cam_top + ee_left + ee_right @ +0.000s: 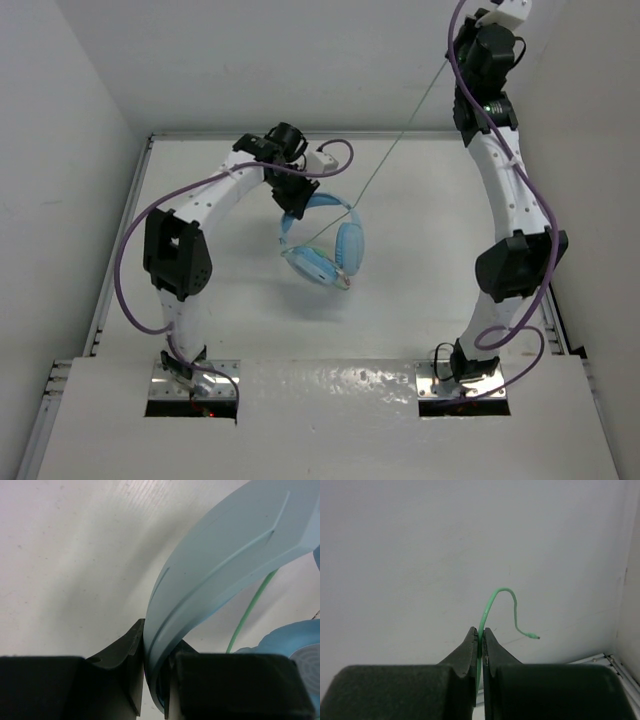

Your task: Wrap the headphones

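Note:
The light blue headphones [318, 248] hang above the table, ear cups down. My left gripper [296, 203] is shut on the headband [225, 555], which passes between its jaws in the left wrist view [153, 647]. One ear cup [295, 647] shows at the lower right of that view. The thin pale green cable [400, 140] runs taut from the headphones up to the far right. My right gripper [462, 38], held high, is shut on the cable [487, 607] near its end [481, 634]. The free end curls over to the plug tip [534, 637].
White walls enclose the table on the left, back and right. The purple robot cables [130, 250] loop along both arms. The right arm [510, 200] arches along the right side. A table corner edge [615, 662] shows low right in the right wrist view.

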Available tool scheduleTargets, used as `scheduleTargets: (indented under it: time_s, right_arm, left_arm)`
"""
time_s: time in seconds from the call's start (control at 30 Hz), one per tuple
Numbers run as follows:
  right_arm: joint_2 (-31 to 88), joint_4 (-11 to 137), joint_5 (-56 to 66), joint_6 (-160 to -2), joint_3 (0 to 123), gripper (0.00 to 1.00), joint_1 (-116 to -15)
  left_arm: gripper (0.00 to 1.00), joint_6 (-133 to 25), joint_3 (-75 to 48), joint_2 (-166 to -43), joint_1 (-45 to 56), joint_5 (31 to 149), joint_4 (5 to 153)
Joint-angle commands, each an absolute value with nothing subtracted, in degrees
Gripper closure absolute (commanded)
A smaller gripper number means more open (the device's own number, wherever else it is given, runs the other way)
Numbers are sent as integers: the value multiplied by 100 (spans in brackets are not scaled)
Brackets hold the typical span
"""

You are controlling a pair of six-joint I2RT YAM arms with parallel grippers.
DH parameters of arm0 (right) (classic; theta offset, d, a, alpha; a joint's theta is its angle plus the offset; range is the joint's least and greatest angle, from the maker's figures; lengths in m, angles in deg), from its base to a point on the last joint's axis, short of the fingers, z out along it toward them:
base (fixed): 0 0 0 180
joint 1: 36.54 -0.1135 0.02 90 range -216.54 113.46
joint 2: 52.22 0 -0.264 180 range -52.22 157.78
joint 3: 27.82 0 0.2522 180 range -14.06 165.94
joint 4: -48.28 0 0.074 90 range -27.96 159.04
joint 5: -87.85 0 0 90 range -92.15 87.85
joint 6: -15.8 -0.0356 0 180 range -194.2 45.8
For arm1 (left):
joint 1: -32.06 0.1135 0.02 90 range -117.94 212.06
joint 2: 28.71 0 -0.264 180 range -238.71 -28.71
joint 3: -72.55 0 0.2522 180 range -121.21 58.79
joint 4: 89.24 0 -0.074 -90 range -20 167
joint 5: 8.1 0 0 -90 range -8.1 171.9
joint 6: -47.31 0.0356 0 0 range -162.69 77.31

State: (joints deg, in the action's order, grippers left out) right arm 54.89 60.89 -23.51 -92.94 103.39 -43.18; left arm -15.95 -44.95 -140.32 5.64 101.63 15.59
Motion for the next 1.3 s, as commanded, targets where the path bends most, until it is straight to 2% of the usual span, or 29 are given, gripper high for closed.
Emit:
scheduleTargets:
  time_s: [0.0, 0.17, 0.3, 0.5, 0.8, 0.97, 1.2, 1.27]
  right_arm:
    - [5396, 5747, -2623, -9151, 10328, 100, -4190]
    - [4983, 5317, -2193, -9336, 9853, 100, -4260]
    - [4614, 4835, -2139, -8380, 9441, 100, -5127]
    - [4420, 4675, -1438, -8580, 9501, 100, -6051]
    - [3761, 3884, -1006, -8527, 8588, 100, -7221]
    - [3734, 3787, -717, -8606, 8385, 100, -7687]
    - [4208, 3428, 1294, -9115, 8060, 100, -8154]
    - [4305, 3190, 2278, -9379, 8016, 100, -8277]
  left_arm:
    - [100, -1703, -5124, -13804, 411, 10302, 1170]
    - [100, -2142, -4344, -13883, 349, 9167, 1670]
    - [100, -2695, -4367, -14391, 454, 8911, 1882]
    - [100, -2916, -5739, -15640, 604, 9183, 1134]
    - [100, -3434, -6223, -16063, 1377, 9973, 1266]
    - [100, -3470, -6250, -16037, 1562, 9930, 1380]
    - [100, -3531, -6794, -16230, 1702, 10176, 1372]
    - [100, -3566, -6918, -16248, 1816, 10264, 1415]
